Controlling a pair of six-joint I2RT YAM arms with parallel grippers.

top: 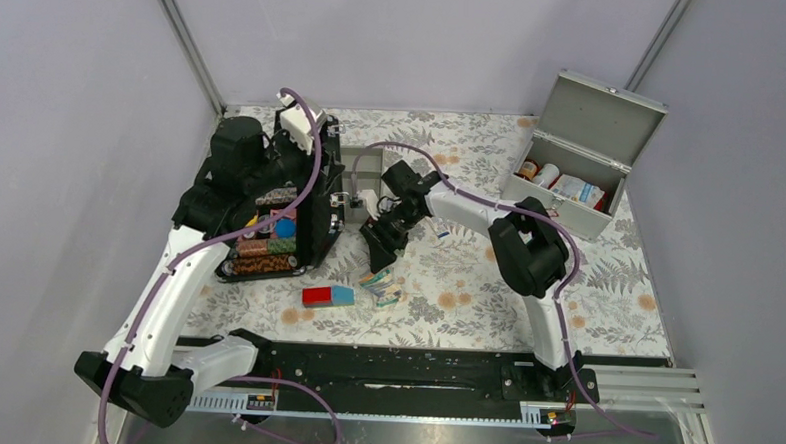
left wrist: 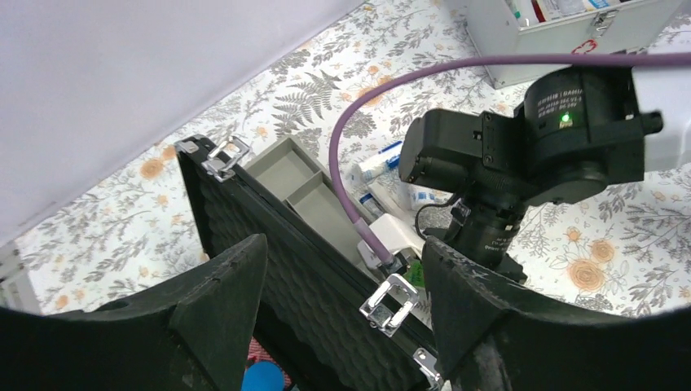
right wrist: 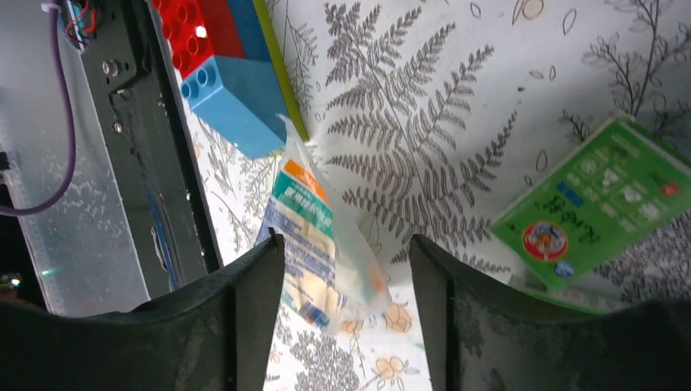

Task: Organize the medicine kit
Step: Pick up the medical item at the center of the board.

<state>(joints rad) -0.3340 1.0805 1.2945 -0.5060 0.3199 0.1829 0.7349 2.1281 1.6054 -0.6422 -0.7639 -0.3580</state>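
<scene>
The white metal medicine kit [top: 569, 215] stands open at the back right with bottles and packets inside; it also shows in the left wrist view [left wrist: 562, 49]. A clear packet with an orange and green label [right wrist: 326, 228] lies on the floral cloth, and a green box [right wrist: 595, 212] lies next to it. My right gripper [right wrist: 346, 269] is open just above the packet, with the packet between its fingers; in the top view the gripper [top: 378, 243] is at mid-table. My left gripper [left wrist: 342, 277] is open, and its jaws are above the raised lid [left wrist: 301, 269] of the black case [top: 268, 237] near a silver latch [left wrist: 391, 301].
A red and blue toy block [top: 328, 296] lies near the front, beside the packet [top: 377, 278]. A grey divided tray [top: 363, 171] sits behind the right gripper, with tubes and small boxes [left wrist: 383, 163] beside it. The black case holds coloured items. A metal rail [right wrist: 138, 163] runs along the near edge.
</scene>
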